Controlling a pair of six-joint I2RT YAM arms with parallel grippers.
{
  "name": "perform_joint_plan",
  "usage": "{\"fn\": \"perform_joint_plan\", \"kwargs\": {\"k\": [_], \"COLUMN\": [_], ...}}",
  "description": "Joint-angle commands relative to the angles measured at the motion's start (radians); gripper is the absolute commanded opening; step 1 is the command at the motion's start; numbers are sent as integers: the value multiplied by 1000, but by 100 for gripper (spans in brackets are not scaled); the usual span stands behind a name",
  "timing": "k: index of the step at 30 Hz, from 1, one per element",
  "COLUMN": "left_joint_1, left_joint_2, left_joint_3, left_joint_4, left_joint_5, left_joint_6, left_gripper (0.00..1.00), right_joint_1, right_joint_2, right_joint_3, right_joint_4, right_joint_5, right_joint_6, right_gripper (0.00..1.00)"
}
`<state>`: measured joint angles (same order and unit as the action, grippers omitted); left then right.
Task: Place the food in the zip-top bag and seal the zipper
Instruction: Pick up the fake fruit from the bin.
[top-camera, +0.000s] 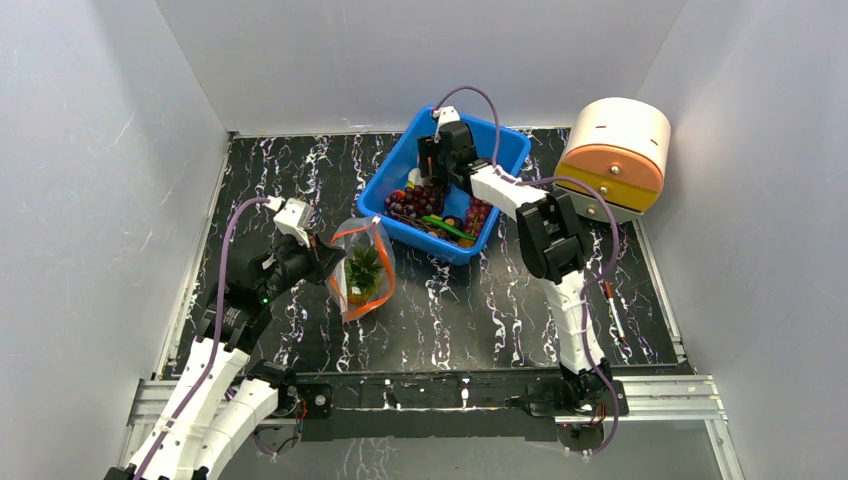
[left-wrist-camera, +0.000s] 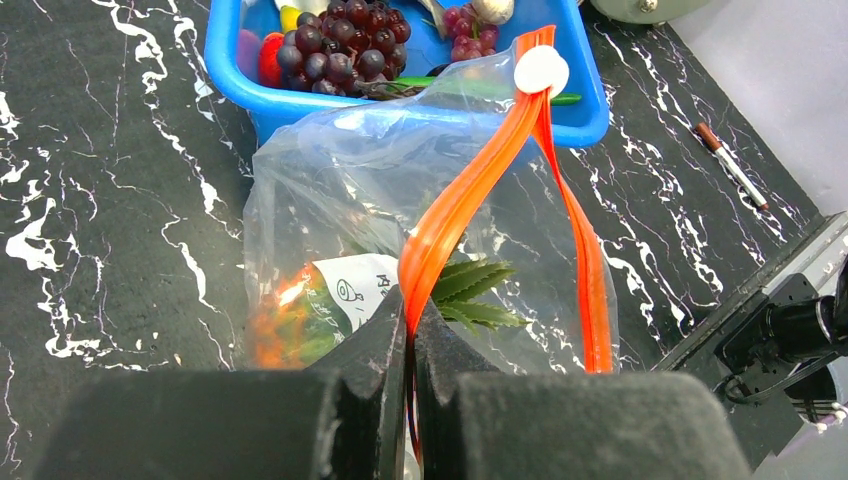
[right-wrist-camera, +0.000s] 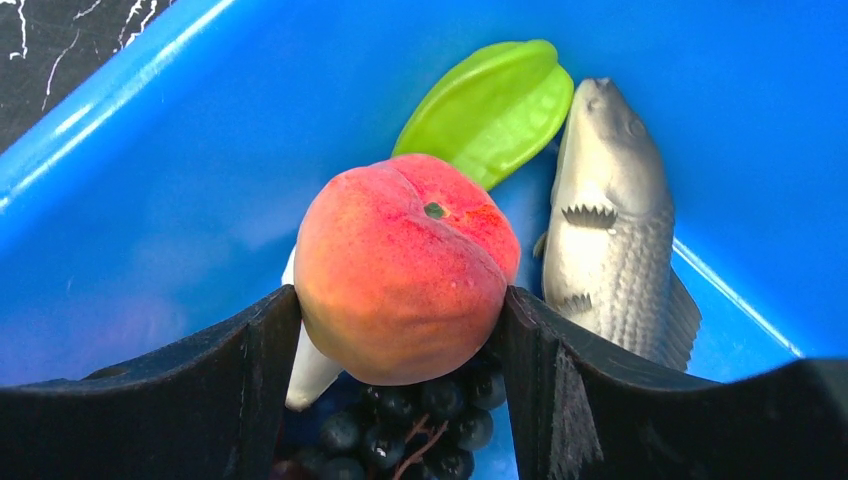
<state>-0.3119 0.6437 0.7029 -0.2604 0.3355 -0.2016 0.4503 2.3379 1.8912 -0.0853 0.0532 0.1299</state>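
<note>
The clear zip-top bag (top-camera: 362, 270) lies left of the blue bin, and it also shows in the left wrist view (left-wrist-camera: 340, 190). The orange pineapple (top-camera: 362, 272) with green leaves is inside it. My left gripper (top-camera: 328, 262) is shut on the orange-red zipper (left-wrist-camera: 470, 190) strip and holds the mouth open; its own fingertips (left-wrist-camera: 412, 330) pinch the strip. My right gripper (top-camera: 440, 160) is down in the bin, its jaws closed against both sides of the orange-pink peach (right-wrist-camera: 405, 265). Dark purple grapes (right-wrist-camera: 420, 425) lie below the peach.
The blue bin (top-camera: 510, 150) holds grapes (top-camera: 425, 198), a green star fruit (right-wrist-camera: 490, 105), a grey toy fish (right-wrist-camera: 610, 230) and a white piece (right-wrist-camera: 305, 375). A round orange and white drawer unit (top-camera: 615, 155) stands at the right. A pen (top-camera: 613, 305) lies by the right arm.
</note>
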Motion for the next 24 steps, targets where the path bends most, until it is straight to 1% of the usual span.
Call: {"fn": "perform_joint_plan", "kwargs": {"k": [1,5,10,18,24], "left_joint_1": [-2,-2,-1,-2,-1], "left_joint_2": [-14,-12,-21,-2,21], "left_joint_3": [-1,2,-2,1,17], "left_joint_4": [29,25,28,26,8], "left_joint_5": [-10,-13,-20,-13,-14], "left_joint_6": [12,13,13,9,-17], "left_gripper": [0,0,0,0,0], "right_joint_1": [-1,1,1,3,22], "right_joint_2": [-130,-189,-263,-503,-728], "right_joint_3": [-62,-126,-176,-378,-523], "right_joint_4": [81,114,102,104,70], "right_joint_5": [-18,-16,-15,-74,-136], "right_joint_6": [-8,-9,-27,9,52], "right_gripper": [51,48,48,47,47]}}
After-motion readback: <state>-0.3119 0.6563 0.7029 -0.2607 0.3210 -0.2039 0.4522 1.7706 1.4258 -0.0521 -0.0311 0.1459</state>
